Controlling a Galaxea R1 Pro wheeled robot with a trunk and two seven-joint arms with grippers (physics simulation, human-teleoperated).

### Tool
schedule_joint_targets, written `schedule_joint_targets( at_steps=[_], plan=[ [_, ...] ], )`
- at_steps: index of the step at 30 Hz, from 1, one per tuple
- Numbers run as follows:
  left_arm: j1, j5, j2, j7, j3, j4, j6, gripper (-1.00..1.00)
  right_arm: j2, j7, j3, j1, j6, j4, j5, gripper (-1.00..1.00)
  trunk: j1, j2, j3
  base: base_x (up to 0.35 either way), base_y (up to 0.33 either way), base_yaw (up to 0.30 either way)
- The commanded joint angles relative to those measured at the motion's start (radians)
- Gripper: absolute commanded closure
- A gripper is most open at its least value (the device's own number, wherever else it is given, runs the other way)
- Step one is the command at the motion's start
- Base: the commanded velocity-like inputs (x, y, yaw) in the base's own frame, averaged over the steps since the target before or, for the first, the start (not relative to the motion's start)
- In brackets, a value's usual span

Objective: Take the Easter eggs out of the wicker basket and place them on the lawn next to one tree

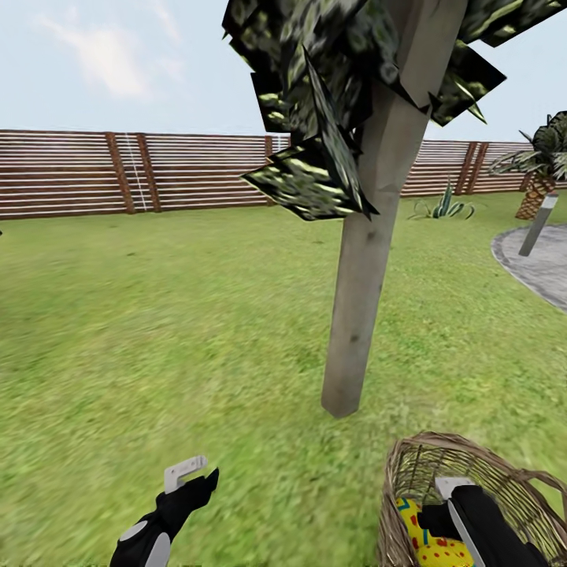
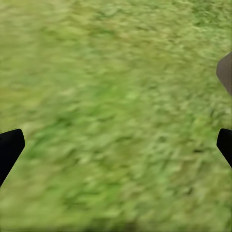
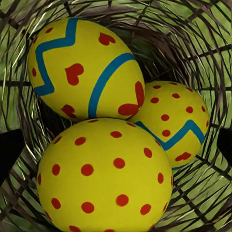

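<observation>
Three yellow Easter eggs lie together in the wicker basket (image 1: 409, 472) at the lower right of the head view, on the lawn (image 1: 157, 331). One egg (image 3: 82, 67) has blue zigzags and red marks, another (image 3: 174, 121) has dots and a zigzag, and the nearest (image 3: 106, 174) has red dots only. My right gripper (image 1: 449, 504) reaches down into the basket, open just above the eggs (image 1: 425, 539), with its fingertips (image 3: 9, 150) wide apart. The tree (image 1: 358, 315) has a pale trunk and stands just beyond the basket. My left gripper (image 1: 193, 476) hangs open and empty over grass (image 2: 116, 121).
A brown slat fence (image 1: 118, 169) bounds the garden at the back. At the far right are grey paving (image 1: 543, 264), a grey post (image 1: 539, 224), a palm (image 1: 543, 165) and a spiky plant (image 1: 445, 209). Dark leaf cards (image 1: 315, 102) hang around the upper trunk.
</observation>
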State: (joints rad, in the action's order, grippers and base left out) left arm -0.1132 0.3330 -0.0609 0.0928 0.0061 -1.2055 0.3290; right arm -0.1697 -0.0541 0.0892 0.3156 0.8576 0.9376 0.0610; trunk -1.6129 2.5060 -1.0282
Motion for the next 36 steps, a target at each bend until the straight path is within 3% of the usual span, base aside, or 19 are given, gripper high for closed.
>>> schedule_joint_targets(
  at_steps=[1, 36],
  plan=[
    [0.0, 0.011, 0.0, 0.005, 0.0, -0.002, 0.005, -1.0, 0.0, -0.006, 0.001, 0.0, 0.004, 0.001, 0.006, -1.0, 0.0, 0.001, -0.005, 0.0, 0.0, 0.0],
    [0.0, 0.009, 0.0, 0.007, 0.001, -0.003, 0.005, -1.0, 0.001, -0.008, 0.0, 0.0, 0.004, -0.002, 0.006, -1.0, -0.016, 0.009, -0.14, 0.0, 0.0, 0.0]
  ],
)
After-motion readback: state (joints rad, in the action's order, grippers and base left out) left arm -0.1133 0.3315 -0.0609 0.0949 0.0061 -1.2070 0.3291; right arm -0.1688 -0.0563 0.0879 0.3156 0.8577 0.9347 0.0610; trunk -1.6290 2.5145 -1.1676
